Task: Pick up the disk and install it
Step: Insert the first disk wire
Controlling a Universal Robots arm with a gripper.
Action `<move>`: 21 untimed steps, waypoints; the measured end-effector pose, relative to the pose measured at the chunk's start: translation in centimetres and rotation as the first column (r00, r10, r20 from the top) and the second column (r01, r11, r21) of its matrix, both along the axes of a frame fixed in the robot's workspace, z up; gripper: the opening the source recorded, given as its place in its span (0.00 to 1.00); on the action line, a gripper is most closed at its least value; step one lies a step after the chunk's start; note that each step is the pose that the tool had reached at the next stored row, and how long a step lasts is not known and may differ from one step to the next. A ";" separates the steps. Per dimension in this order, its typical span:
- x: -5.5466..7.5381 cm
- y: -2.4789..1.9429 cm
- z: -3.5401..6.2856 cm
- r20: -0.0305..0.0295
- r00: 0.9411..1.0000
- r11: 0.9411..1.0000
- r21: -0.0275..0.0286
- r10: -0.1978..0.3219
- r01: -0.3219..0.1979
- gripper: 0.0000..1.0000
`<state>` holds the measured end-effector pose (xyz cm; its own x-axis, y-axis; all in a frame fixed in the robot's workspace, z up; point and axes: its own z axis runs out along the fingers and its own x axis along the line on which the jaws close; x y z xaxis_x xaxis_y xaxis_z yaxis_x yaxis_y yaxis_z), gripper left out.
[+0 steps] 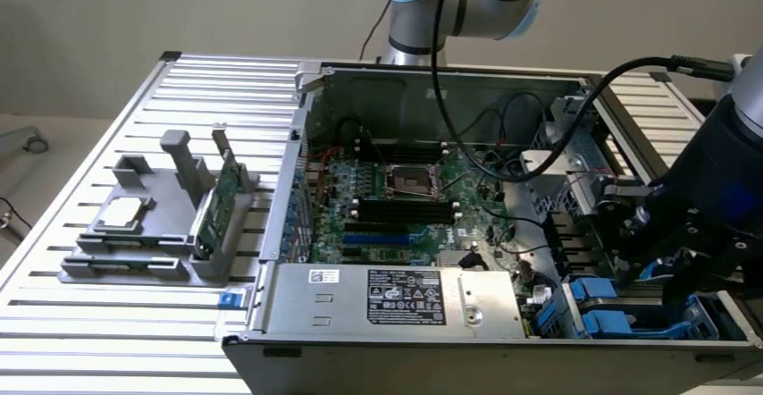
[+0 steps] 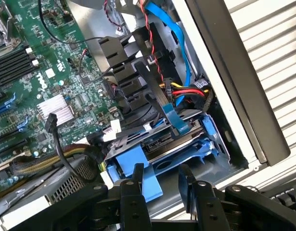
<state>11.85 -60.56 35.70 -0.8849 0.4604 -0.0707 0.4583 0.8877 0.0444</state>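
**Exterior view.** An open computer case [image 1: 286,189] lies on a slatted metal table [image 1: 214,82], with the motherboard [image 1: 394,198] facing up and the power supply [image 1: 394,297] along the near edge. The arm reaches down into the drive bay corner at the exterior view's right. There the gripper [image 1: 674,279] sits near the case's open rim. Blue plastic parts [image 1: 602,319] show just beside it, but which of them belongs to the disk cannot be told. Well apart, toward the exterior view's left, a grey fixture [image 1: 143,234] holds a small square chip [image 1: 125,214] and an upright green card [image 1: 214,212].

**Wrist view.** The disk [image 2: 169,144] lies flat in the drive bay inside the case, framed by its blue carrier rails, near the motherboard [image 2: 42,72]. A black strap with a blue tip [image 2: 179,122] crosses over it. The gripper [image 2: 162,180] hangs close to the disk's near edge with its jaws partly open. A blue carrier tab [image 2: 152,185] stands between the fingers [image 2: 138,185]. It lies against one finger with a dark gap before the other, so nothing is clamped.
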 end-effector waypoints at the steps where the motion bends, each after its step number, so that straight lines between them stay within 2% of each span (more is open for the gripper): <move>1: 0.1 0.02 0.00 0.000 1.000 1.000 0.000 -0.005 0.005 0.42; 21: 1.9 0.37 -0.03 0.000 0.996 0.996 0.006 -0.087 0.087 0.42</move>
<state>13.70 -60.19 35.67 -0.8416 0.5359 -0.0679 0.5336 0.8443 0.0494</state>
